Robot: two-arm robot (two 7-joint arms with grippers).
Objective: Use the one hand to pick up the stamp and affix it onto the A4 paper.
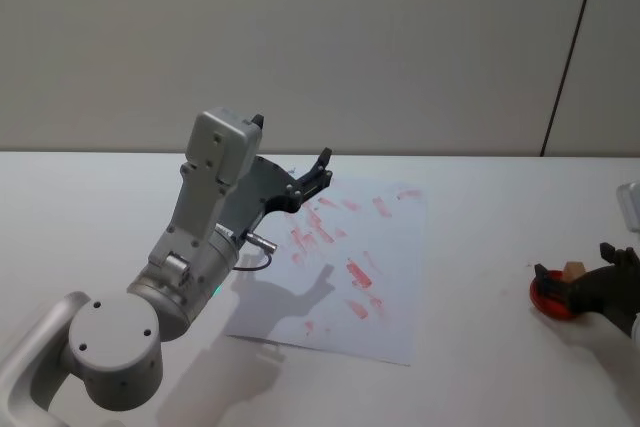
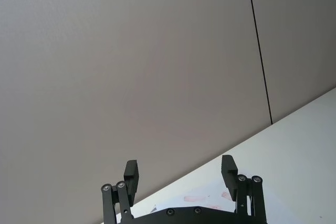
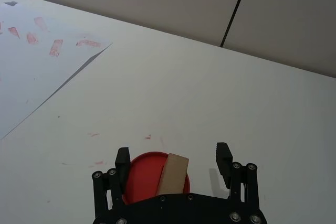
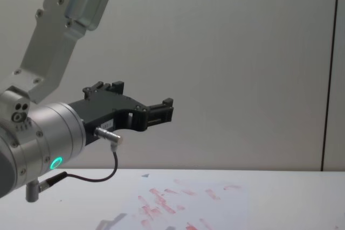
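My left arm's round grey shoulder joint sits closest, smooth matte metal, and from it the arm reaches up over the bench (image 1: 480,387). My left end effector (image 1: 322,171) hangs in the air above the far left part of the paper (image 1: 390,277), its black fingers (image 2: 131,174) spread wide apart with nothing between them and touching nothing.

The paper is a flat white sheet lying on the white bench, scattered with small red-pink oblong prints, some smeared.

My right end effector (image 3: 173,157) is low at the bench's right edge, well apart from the paper. Its two black fingers stand open, one on either side of the stamp (image 3: 172,174), and I cannot tell whether they touch it. The stamp is a small light brown block with flat faces and square edges, like wood or card. It stands on a round red pad (image 3: 147,177), a shallow glossy disc resting on the bench. A few faint red specks mark the bench near the pad.
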